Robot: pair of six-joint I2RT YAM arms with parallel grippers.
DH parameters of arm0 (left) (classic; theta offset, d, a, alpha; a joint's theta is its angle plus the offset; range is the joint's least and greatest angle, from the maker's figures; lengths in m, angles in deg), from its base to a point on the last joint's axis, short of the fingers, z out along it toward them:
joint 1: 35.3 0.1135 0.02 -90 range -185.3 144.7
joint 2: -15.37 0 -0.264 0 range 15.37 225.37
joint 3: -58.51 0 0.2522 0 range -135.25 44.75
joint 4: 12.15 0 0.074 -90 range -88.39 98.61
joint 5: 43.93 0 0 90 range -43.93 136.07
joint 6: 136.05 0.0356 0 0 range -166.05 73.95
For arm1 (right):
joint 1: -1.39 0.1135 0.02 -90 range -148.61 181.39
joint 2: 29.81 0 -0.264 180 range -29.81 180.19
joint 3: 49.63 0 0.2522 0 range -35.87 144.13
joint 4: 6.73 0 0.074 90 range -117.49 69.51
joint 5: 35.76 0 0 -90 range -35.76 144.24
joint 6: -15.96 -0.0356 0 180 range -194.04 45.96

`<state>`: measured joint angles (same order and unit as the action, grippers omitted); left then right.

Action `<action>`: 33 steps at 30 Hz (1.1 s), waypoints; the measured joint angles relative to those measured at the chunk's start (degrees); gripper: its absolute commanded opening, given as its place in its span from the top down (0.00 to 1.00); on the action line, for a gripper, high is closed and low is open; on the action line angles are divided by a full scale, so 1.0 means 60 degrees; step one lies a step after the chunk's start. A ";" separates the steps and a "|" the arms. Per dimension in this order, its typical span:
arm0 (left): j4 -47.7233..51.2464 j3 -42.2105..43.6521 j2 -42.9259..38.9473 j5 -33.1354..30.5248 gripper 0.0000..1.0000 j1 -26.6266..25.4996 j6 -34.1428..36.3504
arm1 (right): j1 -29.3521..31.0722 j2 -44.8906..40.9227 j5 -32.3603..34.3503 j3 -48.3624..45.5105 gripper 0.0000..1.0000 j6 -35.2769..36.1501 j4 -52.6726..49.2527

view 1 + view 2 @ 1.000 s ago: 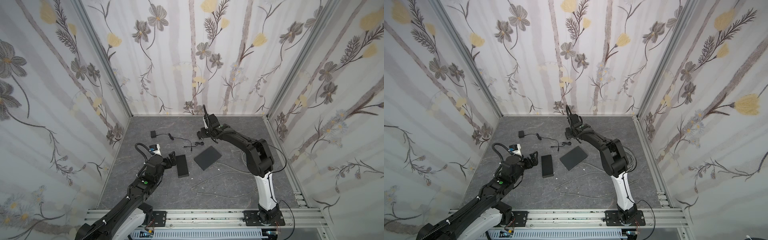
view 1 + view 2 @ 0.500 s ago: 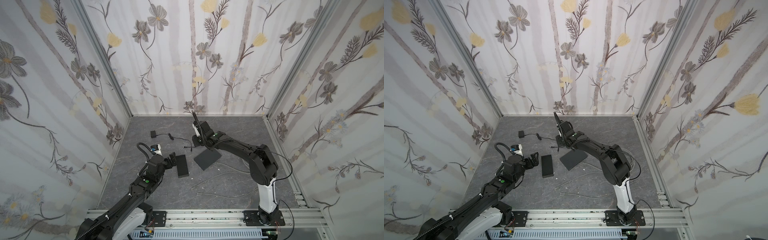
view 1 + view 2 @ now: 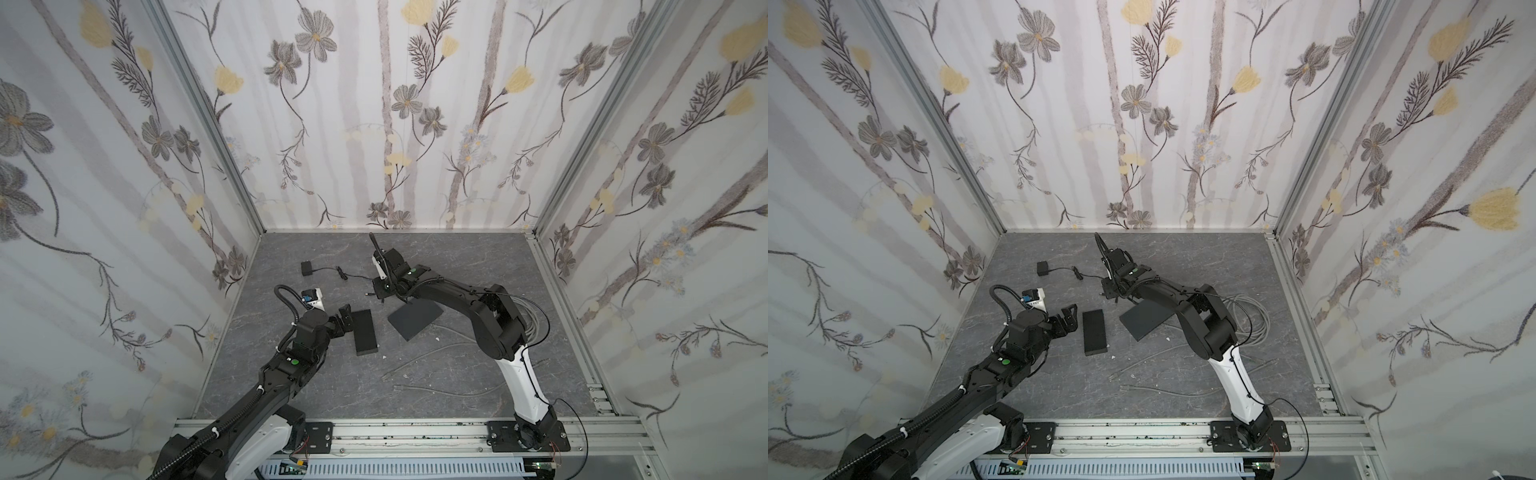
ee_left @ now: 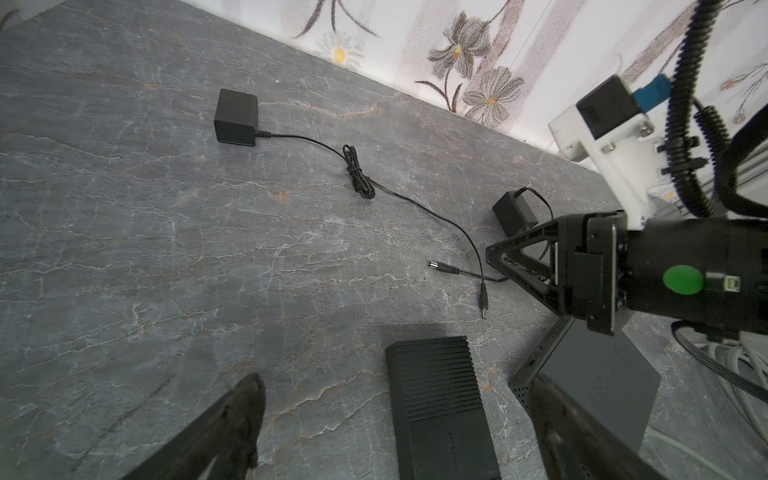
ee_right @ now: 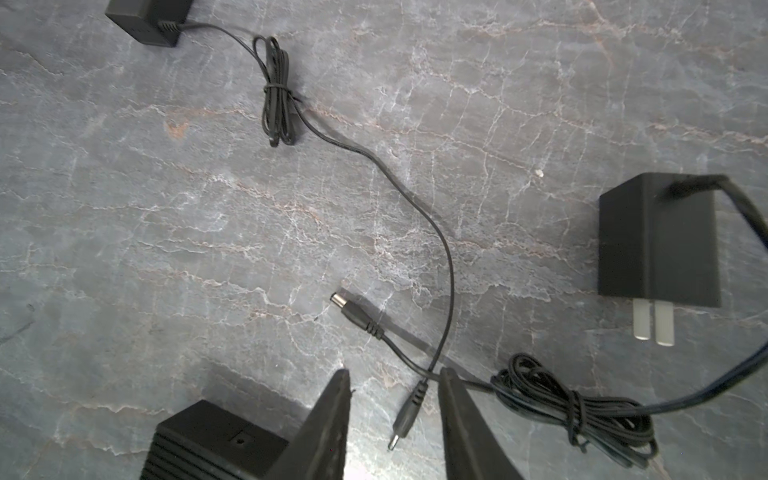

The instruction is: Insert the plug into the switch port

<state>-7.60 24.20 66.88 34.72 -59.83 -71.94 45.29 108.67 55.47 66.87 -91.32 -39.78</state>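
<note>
I find the thin black barrel plug (image 5: 405,419) lying flat on the grey floor (image 5: 166,228) mid-scene, unplugged, tip pointing near. The ribbed black switch (image 3: 365,332) lies flat just nearer and left of it, long side running near-to-far, the two apart.

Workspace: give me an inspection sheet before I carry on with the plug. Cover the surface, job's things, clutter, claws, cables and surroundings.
Surface: grey marbled table.
Job's things: ribbed switch and flat switch lie side by side. The plug and second plug lie loose, neither inserted.
Clutter: white bits near the switches.
Grippers: left claw is open beside the ribbed switch. Right claw is open and straddles the plug without gripping it.
Cables: thin cords cross and run to the pronged adapter and far adapter. Grey cables lie loose at the front.
Surroundings: floral walls, front rail.
</note>
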 measured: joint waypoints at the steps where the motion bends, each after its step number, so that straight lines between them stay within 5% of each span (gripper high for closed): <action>1: 0.0000 0.0000 0.0000 0.0004 0.00 0.0000 0.0000 | 0.0004 0.0084 0.0004 0.0051 0.62 -0.0040 -0.0040; 15: 0.0000 0.0000 -0.0025 0.0007 0.00 0.0000 -0.0004 | 0.0313 0.1086 0.0918 0.1617 0.66 0.0831 -0.1115; 33: 0.0004 -0.0004 -0.0120 0.0004 0.00 0.0004 -0.0004 | 0.0339 0.2204 0.1574 0.3712 0.69 0.3588 -0.3479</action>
<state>-7.58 24.18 66.16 34.74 -59.81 -71.97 47.32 121.89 64.91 89.15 -69.79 -60.65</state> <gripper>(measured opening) 0.997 0.319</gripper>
